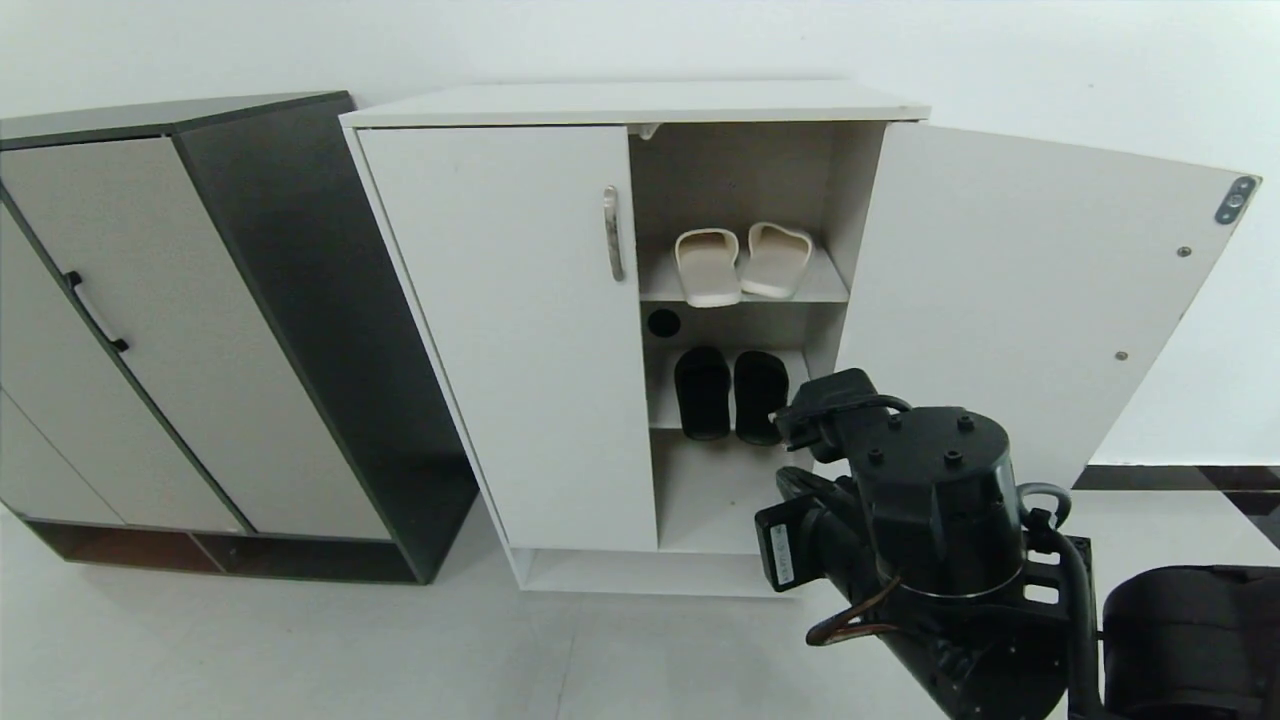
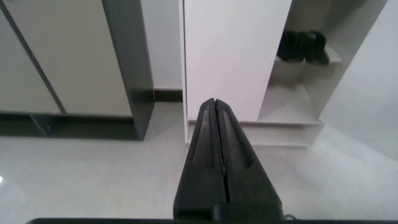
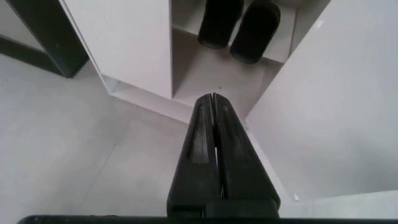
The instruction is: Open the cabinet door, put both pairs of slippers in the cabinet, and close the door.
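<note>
The white cabinet (image 1: 500, 330) has its right door (image 1: 1010, 290) swung open and its left door shut. Cream slippers (image 1: 742, 262) lie on the upper shelf. Black slippers (image 1: 730, 393) sit side by side on the middle shelf, also seen in the right wrist view (image 3: 239, 22) and the left wrist view (image 2: 303, 46). My right gripper (image 3: 215, 98) is shut and empty, just outside the opening, below and in front of the black slippers. My left gripper (image 2: 214, 102) is shut and empty, low over the floor, facing the cabinet's closed left door.
A grey and dark cabinet (image 1: 180, 330) stands to the left of the white one. The open right door juts out beside my right arm (image 1: 930, 520). Pale floor (image 1: 350, 650) stretches in front of both cabinets.
</note>
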Available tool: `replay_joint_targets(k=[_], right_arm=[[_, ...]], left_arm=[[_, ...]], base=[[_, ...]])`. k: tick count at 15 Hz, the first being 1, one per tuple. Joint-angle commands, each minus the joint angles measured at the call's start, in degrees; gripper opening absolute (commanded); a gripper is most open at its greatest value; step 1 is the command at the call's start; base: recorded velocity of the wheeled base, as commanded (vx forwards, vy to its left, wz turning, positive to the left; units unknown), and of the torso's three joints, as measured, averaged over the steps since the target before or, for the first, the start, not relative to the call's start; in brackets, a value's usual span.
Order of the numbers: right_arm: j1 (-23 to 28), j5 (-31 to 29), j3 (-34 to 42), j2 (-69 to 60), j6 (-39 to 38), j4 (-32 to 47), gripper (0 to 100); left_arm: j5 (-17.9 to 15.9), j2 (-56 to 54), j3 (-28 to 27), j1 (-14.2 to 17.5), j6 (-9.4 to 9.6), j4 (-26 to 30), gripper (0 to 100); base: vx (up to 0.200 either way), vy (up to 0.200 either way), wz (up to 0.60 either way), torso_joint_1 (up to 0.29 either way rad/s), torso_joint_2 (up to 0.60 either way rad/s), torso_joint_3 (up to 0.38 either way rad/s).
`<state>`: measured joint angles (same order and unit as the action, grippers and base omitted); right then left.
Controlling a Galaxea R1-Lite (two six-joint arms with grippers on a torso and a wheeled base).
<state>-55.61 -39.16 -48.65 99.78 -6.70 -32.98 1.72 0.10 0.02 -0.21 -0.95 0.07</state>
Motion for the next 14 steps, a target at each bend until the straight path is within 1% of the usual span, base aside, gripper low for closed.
replay_joint_targets(k=[1,4,7,14], right_arm=[[-0.02,-0.04,-0.04,-0.46,0.03,-0.16,0],[0.42,-0.04,0.66,-1.25,0.03,-0.25,0],[0.51,-0.04,0.66,-1.52,-0.06,-0.16,0],[0.51,-0.04,1.02,-1.61,0.03,-0.16,0]], left_arm=[[0.04,-0.01,-0.02,0.03,-0.02,-0.07,0],[0.04,-0.01,-0.02,0.03,-0.02,-0.07,0],[0.04,-0.01,-0.02,0.03,-0.1,-0.07,0],[0.04,-0.01,-0.02,0.03,-0.1,-0.07,0]], base=[[0.0,0.0,0.0,0.056,-0.44,-0.373],[0.0,0.0,0.0,0.056,-0.53,-0.356],[0.0,0.0,0.0,0.123,-0.46,-0.346],[0.0,0.0,0.0,0.155,-0.48,-0.321]])
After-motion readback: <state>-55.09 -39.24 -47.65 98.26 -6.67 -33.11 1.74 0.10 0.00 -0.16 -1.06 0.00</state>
